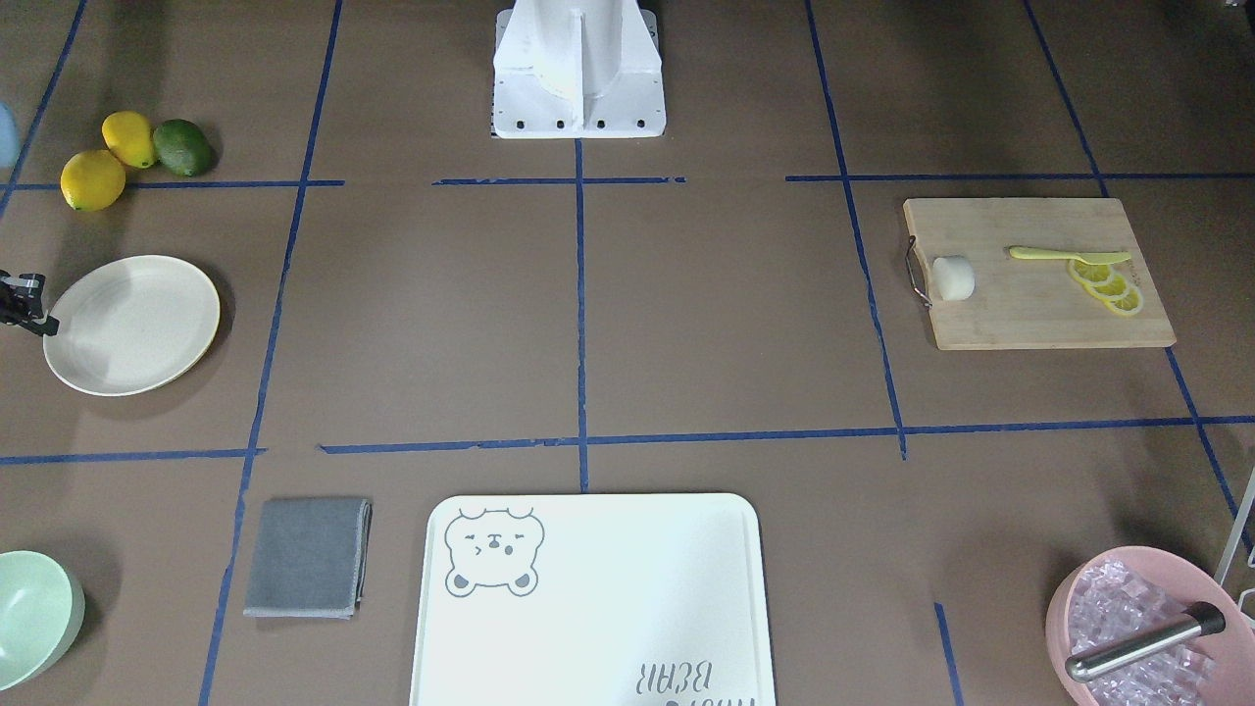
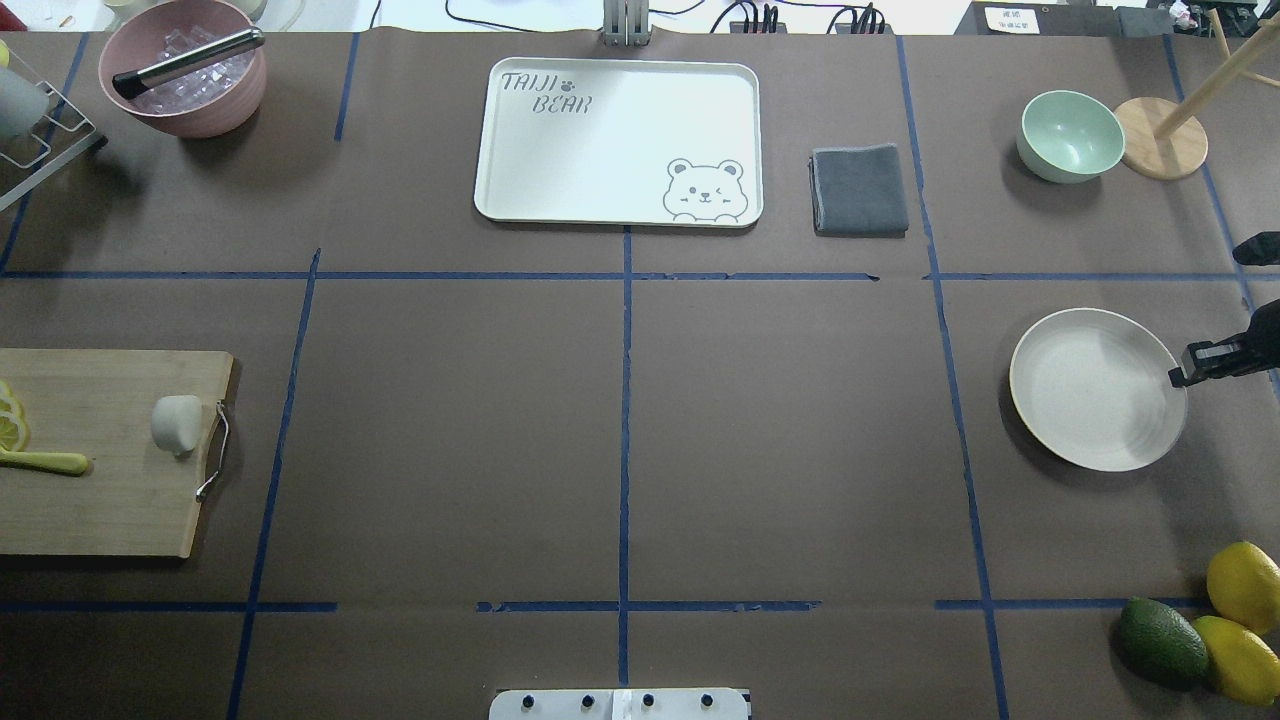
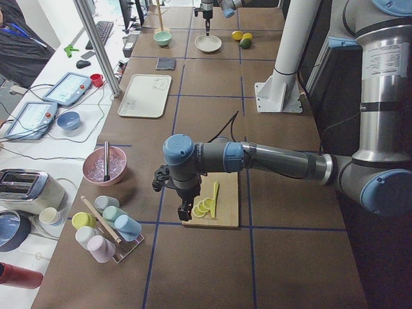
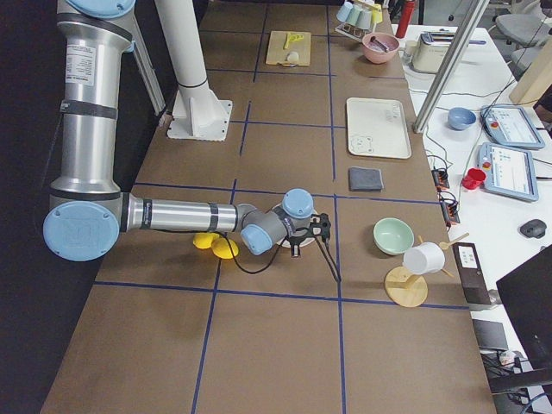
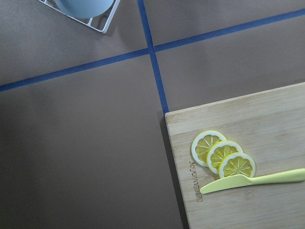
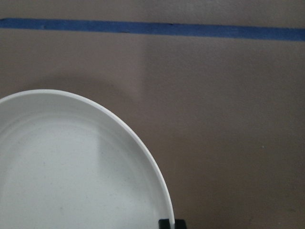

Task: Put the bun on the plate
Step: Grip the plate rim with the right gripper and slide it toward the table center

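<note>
- We are finding the bun [image 2: 177,423] on the wooden cutting board [image 2: 110,500], just beside its metal handle [image 2: 213,450] and well apart from the plate [image 2: 1095,390].
- The left hand [image 3: 185,211] is hanging over the board's other end, above the lemon slices [image 5: 223,153]. From it, the bun is lying along the board toward the middle of the bench [image 2: 450,450].
- We are judging the left arm as the nearer one.
- The right hand [image 2: 1185,375] is gripping the plate's outer rim and moving it.
- The left hand is holding nothing, but we cannot tell how far it is opened; the right hand is nearly closed, holding the plate.
</note>
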Robot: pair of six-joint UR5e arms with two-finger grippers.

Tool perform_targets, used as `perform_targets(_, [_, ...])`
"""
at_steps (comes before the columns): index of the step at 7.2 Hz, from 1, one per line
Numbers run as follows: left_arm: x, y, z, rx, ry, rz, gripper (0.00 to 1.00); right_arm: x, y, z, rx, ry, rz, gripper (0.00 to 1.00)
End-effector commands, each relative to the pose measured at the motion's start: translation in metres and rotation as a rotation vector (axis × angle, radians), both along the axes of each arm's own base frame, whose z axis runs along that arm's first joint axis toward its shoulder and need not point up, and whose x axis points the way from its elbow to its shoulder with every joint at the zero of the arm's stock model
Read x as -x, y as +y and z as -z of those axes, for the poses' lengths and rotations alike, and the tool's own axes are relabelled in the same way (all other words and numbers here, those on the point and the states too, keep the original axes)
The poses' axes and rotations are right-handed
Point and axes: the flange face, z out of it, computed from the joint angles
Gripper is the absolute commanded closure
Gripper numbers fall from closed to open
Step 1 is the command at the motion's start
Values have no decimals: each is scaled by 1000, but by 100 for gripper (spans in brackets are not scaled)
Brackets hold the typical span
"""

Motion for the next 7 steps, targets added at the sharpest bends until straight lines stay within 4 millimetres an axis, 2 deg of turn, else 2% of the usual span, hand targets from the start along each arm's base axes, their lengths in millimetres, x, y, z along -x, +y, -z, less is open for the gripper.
perform_targets(1, [0, 0, 0, 0, 0, 0, 0, 22, -35, 57, 4, -90, -28, 100])
perform_targets(2, [0, 0, 0, 0, 0, 0, 0, 55, -53, 97, 33, -135, -42, 100])
perform_targets(4, [0, -1, 2, -3, 1, 0, 0, 158, -70, 195, 96, -213, -37, 100])
perform_targets(5, [0, -1, 1, -2, 1, 0, 0, 207, -67, 241, 123, -235, -66, 100])
perform_targets(7, [-3, -1, 3, 1, 39, 2, 0, 305, -32, 311, 173, -264, -141, 100])
